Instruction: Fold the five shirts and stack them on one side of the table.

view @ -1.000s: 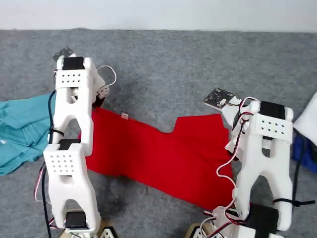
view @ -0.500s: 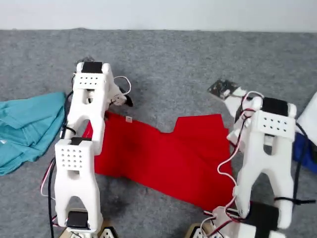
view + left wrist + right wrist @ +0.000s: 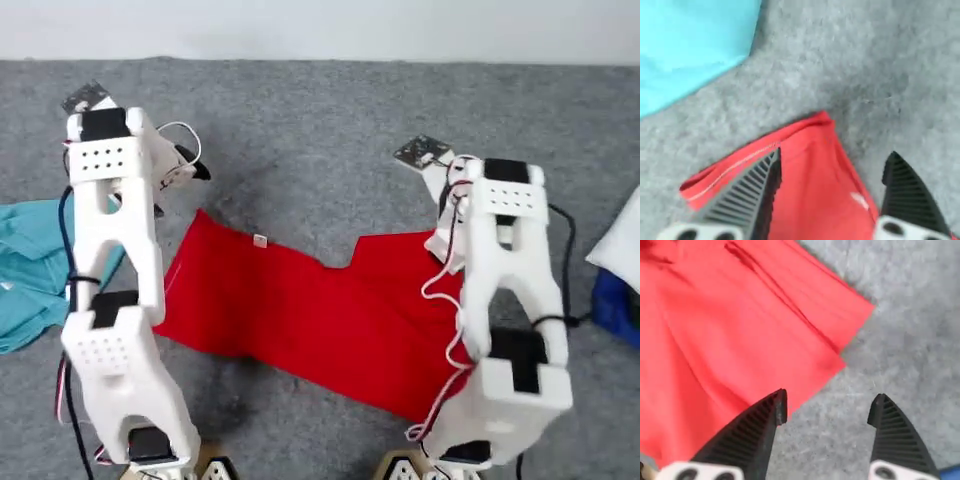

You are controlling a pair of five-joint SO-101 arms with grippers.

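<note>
On tabletop (image 3: 330, 130), between arms: red shirt (image 3: 310, 320), spread flat. Left jaws: released, above far left corner. Right jaws: released, above far right corner. Treat as light, limp, likely to drag on rough surface. Pinch corners through all layers; avoid mid-panel grabs.

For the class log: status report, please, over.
Left hand open above corner of red shirt. Right hand open above its opposite edge. Teal shirt lies beside, apart.
</note>
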